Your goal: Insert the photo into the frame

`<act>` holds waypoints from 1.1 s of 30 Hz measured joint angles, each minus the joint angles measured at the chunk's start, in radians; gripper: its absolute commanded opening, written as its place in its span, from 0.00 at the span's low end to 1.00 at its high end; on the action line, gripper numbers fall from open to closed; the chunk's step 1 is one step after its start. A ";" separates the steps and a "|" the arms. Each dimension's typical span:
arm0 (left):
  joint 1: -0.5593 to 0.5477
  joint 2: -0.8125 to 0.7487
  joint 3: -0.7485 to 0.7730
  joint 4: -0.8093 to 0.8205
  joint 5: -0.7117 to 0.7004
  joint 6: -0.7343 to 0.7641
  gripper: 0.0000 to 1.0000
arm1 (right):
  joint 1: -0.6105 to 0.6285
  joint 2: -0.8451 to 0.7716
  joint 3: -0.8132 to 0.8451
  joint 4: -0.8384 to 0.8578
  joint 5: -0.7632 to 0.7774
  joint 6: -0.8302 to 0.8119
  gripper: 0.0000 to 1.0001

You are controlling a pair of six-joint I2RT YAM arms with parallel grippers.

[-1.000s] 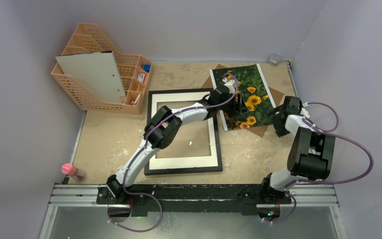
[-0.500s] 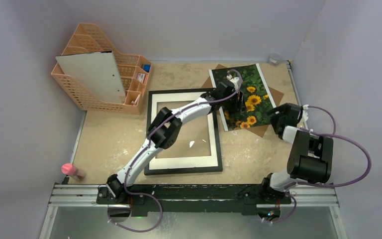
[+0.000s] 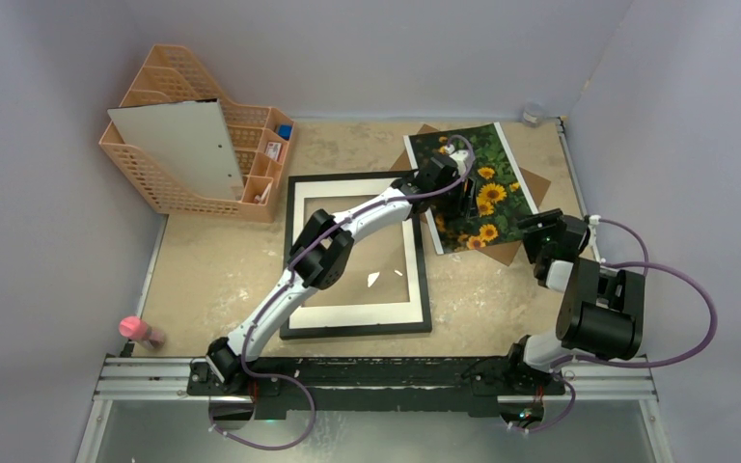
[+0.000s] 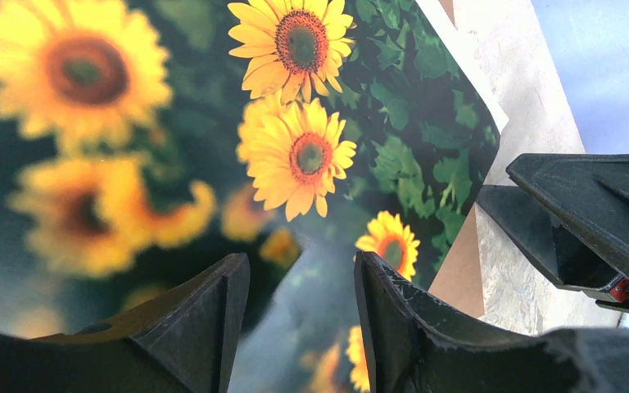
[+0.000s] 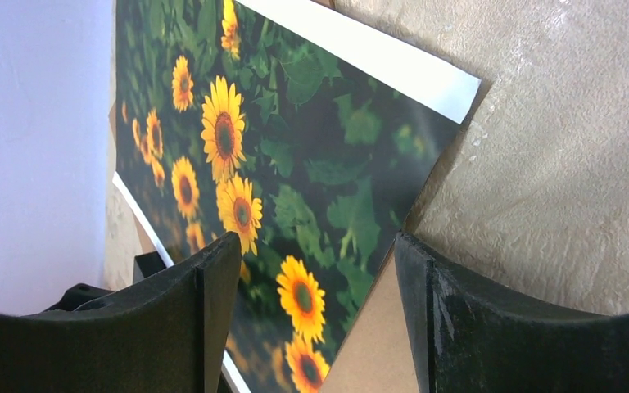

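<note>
Photo (image 3: 490,172) lying face-up on the brown backing board (image 3: 536,181), right of the frame (image 3: 292,260) and not yet in it. Over the last second the right gripper (image 3: 536,234) has swung from the print's right edge toward its near right corner. Its jaws are wide apart and empty, with a white-bordered corner just ahead. Left gripper (image 3: 464,201) stays over the print's near-left part, fingers about half open and gripping nothing; contact cannot be told. Probably a corner lift in preparation. Frame edge just beside the photo's left edge; side wall (image 3: 675,145) close at right.
</note>
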 measured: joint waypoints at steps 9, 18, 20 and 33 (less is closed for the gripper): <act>0.000 0.005 0.009 -0.006 0.000 0.000 0.53 | -0.010 0.003 -0.001 0.032 -0.008 0.017 0.71; 0.000 0.008 0.011 -0.007 0.001 0.000 0.53 | -0.019 0.055 0.007 0.069 -0.031 0.013 0.60; 0.000 0.008 0.012 -0.007 0.001 0.000 0.53 | -0.026 0.069 0.005 0.096 -0.045 0.012 0.56; 0.000 0.008 0.013 -0.007 0.001 0.000 0.52 | -0.026 0.116 -0.037 0.333 -0.187 0.054 0.46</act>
